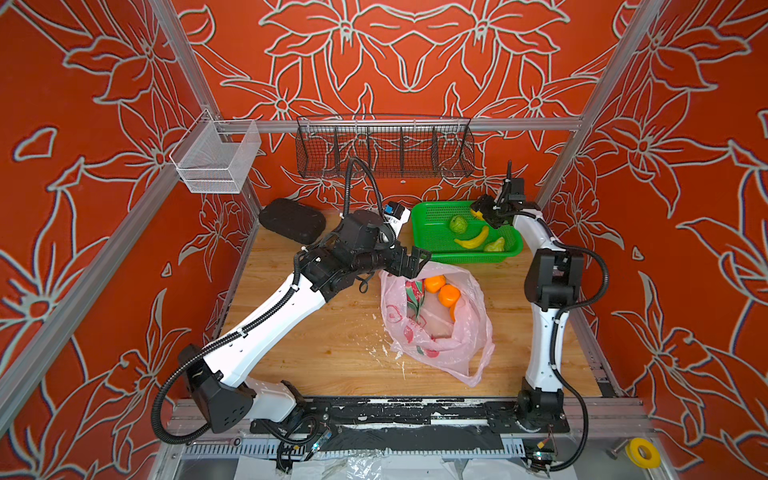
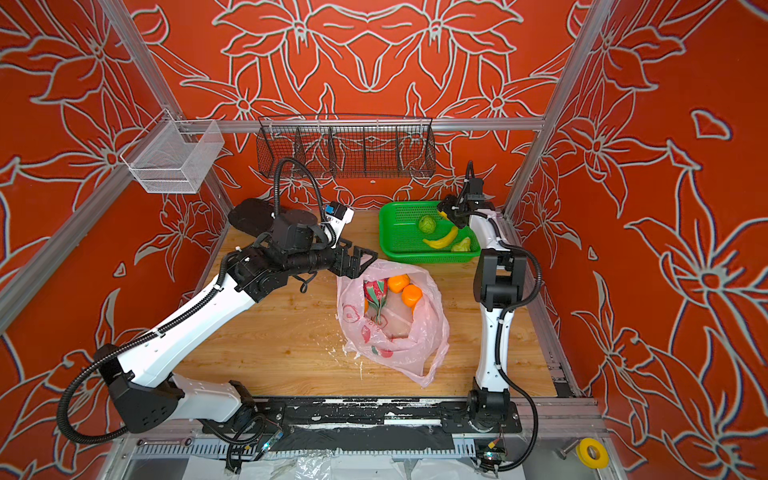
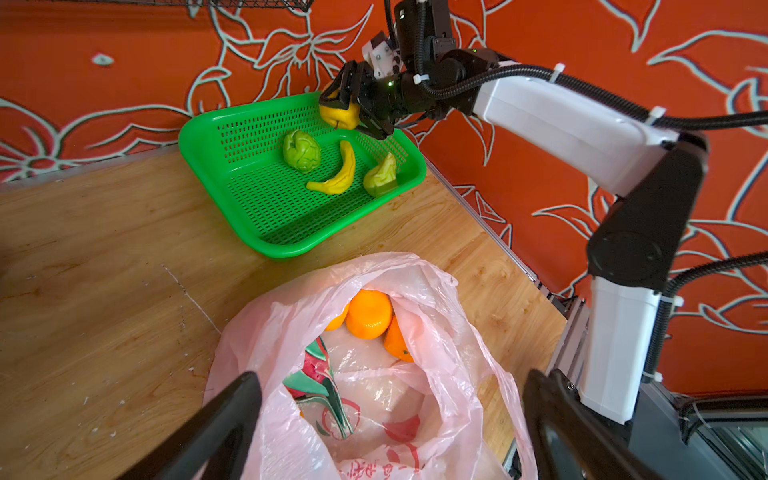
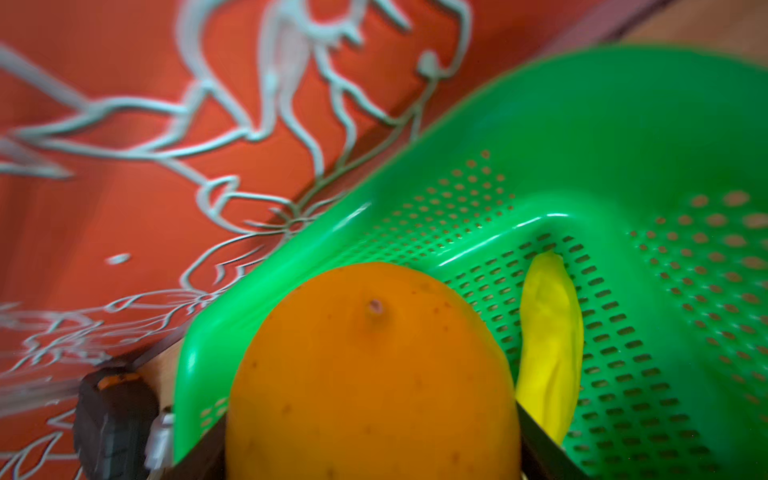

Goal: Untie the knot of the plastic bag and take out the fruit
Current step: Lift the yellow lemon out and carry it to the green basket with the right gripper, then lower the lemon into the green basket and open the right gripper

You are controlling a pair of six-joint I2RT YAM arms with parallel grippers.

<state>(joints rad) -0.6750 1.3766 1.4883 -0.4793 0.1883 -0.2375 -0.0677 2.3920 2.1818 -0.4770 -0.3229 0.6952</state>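
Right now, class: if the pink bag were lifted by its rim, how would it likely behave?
Probably floppy: the plastic bag lies crumpled and creased, so it would likely sag. The oranges inside look round, so they may roll toward the low end.

This is a robotics lab test cell. The wooden tabletop [image 1: 324, 345] sits inside an aluminium extrusion frame [image 1: 415, 124], and red floral-print panels [image 1: 415, 62] close off the sides. Two white-and-black robot arms [image 1: 266, 328] are mounted on a scuffed black rail [image 1: 415, 411] along the tabletop's front edge, with their cables exposed. Wire baskets [image 1: 384, 151] hang from the frame behind the tabletop. The fruit at the tabletop's back is plastic toy fruit [image 1: 458, 224].
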